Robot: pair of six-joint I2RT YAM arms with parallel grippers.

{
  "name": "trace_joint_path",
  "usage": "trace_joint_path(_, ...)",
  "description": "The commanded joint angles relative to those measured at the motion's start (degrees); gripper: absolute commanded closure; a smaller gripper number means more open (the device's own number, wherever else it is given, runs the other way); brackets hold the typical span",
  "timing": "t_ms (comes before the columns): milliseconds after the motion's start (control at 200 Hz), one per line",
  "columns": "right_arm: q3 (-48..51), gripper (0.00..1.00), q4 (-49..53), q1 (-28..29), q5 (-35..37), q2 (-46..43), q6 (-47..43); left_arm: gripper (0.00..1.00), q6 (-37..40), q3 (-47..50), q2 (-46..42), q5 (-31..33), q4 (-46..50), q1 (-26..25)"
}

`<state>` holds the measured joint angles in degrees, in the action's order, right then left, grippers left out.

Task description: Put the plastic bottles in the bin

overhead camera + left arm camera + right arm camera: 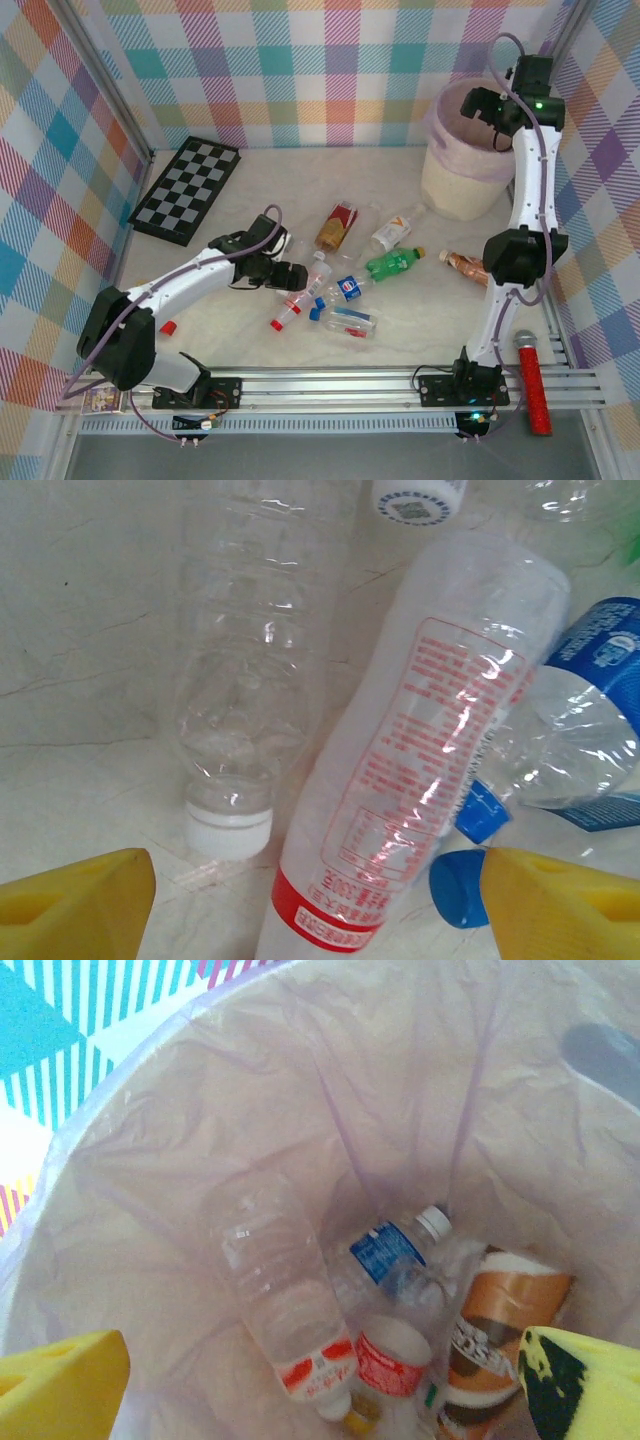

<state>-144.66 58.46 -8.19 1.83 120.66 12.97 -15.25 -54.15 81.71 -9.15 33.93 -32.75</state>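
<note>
Up close: yellow left fingers [75, 905], spread wide, above a clear bottle [420, 760] with red print. Not squeezing it yet, nothing held. Still too high to close in and grab it. Close beside it on the table [80, 630]: a white-capped bottle [240, 680] and a blue bottle [595, 670]. Over at the bin [465, 170]: right fingers [60, 1385] wide open and empty above it, probably for a drop. Inside, several bottles [285, 1300] lying at the bottom.
</note>
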Motion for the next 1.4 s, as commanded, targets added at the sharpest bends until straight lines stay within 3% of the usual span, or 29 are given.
trace_joint_path(0,4.0,0.01,4.0,-0.5,-3.2,-7.8,-0.6,0.18,0.9,-1.1,1.8,-0.7,-1.6,1.7)
trace_joint_path(170,17.2,0.01,1.9,-0.6,-15.8,-18.4,1.6,0.28,2.1,-0.5,5.8,-4.7,-4.8,5.3)
trace_joint_path(360,30.0,0.01,-1.8,-0.4,-27.4,-28.2,5.9,0.29,2.8,-0.6,10.3,-5.7,-6.5,5.6)
trace_joint_path(625,45.2,0.01,-4.1,0.1,-32.1,-39.9,8.7,0.29,2.2,-0.8,13.8,-3.6,-8.8,5.7)
trace_joint_path(900,63.9,0.01,-13.4,1.3,-42.5,-50.7,14.6,0.47,0.6,-0.3,15.4,-1.6,-11.7,5.8)
trace_joint_path(1135,77.9,0.01,-28.5,6.6,-39.0,-57.8,23.1,0.55,2.2,-3.4,14.6,-1.0,-9.1,6.4)
trace_joint_path(1325,80.6,0.00,-33.0,19.9,-35.8,-53.0,24.4,0.57,5.1,-9.1,11.2,-1.5,-2.4,7.5)
trace_joint_path(1395,81.6,0.00,-36.6,24.7,-35.0,-50.2,25.1,0.57,5.4,-11.4,9.1,-4.5,-0.8,7.5)
